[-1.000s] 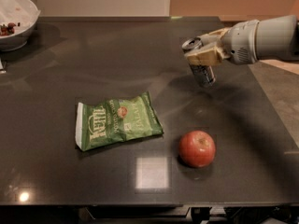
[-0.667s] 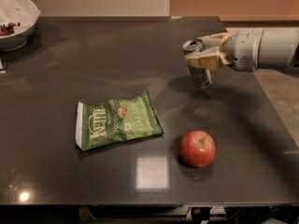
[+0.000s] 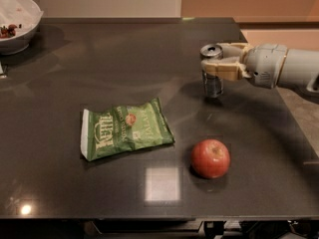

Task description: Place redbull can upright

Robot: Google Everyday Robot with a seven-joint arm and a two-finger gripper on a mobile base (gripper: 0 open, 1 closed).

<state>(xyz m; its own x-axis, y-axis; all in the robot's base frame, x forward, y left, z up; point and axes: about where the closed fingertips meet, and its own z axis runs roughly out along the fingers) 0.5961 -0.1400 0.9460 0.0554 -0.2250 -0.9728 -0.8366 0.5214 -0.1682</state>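
Note:
The redbull can (image 3: 213,83) is a slim silver and blue can with a shiny top. It stands upright at the right side of the dark table (image 3: 99,59), its base at or just above the surface. My gripper (image 3: 215,63) comes in from the right and its cream fingers (image 3: 222,71) are closed around the can's upper part. The arm behind it is grey and white.
A red apple (image 3: 210,158) lies in front of the can. A green chip bag (image 3: 124,129) lies flat left of the apple. A white bowl (image 3: 17,21) sits at the far left corner. The table's right edge runs just under the arm.
The gripper with the can has shifted slightly and lowered; the can now stands fully upright near the table surface. Apple, bag and bowl have not moved.

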